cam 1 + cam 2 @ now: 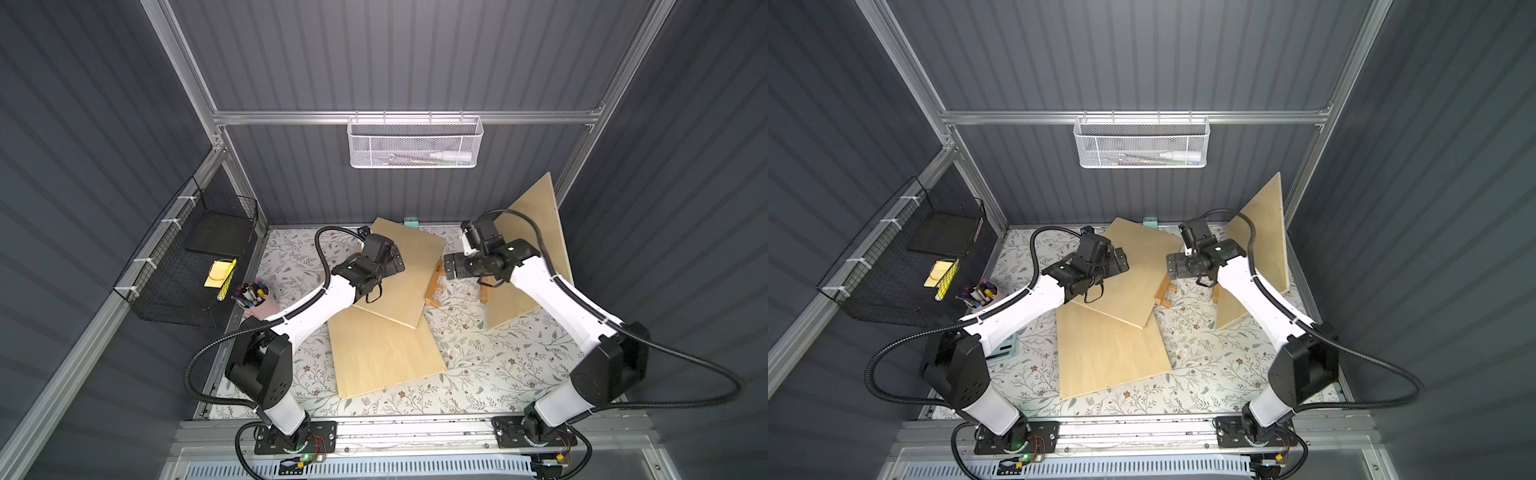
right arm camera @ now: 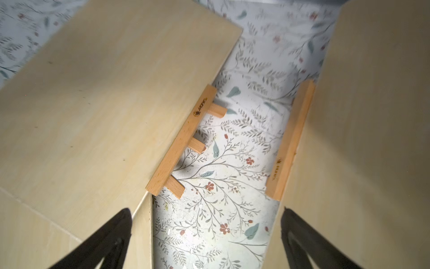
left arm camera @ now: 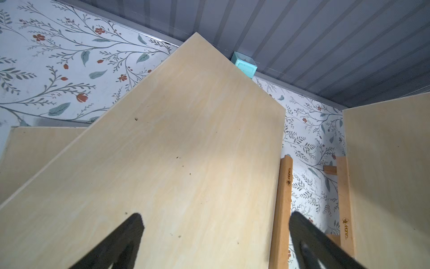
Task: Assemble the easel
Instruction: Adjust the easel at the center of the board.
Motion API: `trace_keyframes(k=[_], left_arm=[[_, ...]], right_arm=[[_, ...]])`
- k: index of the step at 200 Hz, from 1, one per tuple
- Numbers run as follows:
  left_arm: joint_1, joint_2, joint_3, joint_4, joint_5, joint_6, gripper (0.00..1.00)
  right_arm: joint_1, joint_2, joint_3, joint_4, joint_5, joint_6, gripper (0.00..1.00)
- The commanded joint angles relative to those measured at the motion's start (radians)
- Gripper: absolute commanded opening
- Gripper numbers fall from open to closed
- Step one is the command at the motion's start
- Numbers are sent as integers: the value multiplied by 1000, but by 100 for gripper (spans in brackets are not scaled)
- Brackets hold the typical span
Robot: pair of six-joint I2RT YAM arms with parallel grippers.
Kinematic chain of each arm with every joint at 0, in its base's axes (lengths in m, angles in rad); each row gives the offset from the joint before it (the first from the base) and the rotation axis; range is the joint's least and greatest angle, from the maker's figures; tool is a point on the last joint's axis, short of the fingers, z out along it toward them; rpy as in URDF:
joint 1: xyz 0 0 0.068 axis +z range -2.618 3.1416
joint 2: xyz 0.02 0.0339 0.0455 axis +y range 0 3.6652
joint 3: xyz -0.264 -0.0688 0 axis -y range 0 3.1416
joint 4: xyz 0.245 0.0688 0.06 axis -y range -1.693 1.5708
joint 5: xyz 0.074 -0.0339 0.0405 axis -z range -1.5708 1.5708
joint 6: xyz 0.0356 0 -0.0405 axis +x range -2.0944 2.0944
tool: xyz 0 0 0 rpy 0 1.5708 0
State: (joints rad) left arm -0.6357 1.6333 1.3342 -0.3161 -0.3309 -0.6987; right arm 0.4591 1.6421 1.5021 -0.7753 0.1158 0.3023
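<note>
A wooden easel bar (image 2: 183, 137) with three short stubs pokes out from under a pale plywood board (image 2: 104, 93). That board (image 1: 411, 266) overlaps a second board (image 1: 386, 353) lying flat. Another easel bar (image 2: 290, 142) shows at the edge of a third board (image 1: 536, 220), which tilts up toward the right wall. My left gripper (image 3: 216, 216) hovers open above the overlapping board (image 3: 176, 139), beside the easel bar (image 3: 282, 198). My right gripper (image 2: 207, 212) is open over the floral gap between the two bars. In both top views the grippers (image 1: 395, 259) (image 1: 449, 268) face each other; neither holds anything.
A pink cup of pens (image 1: 257, 297) and a black wire basket (image 1: 195, 266) sit at the left. A white mesh basket (image 1: 413, 143) hangs on the back wall, with a teal box (image 1: 411, 221) below it. The floral table (image 1: 498, 357) shows at the front right.
</note>
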Motion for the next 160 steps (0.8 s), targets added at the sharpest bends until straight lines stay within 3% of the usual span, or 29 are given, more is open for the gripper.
trace_keyframes(k=[1,40,96,160], left_arm=[[-2,-59,5,-49,-32,6,99],[-2,-99,-14,-63,-44,-23,99],[-2,-143,-37,-92,-74,-33,100],[-4,-140,-33,-86,-56,-60,100]], right_arm=[[-2,102,67,-19,-3,105,99],[-41,259,72,-1,-5,137,99],[-110,355,45,54,-52,151,99],[-163,326,-55,87,-47,132,99]])
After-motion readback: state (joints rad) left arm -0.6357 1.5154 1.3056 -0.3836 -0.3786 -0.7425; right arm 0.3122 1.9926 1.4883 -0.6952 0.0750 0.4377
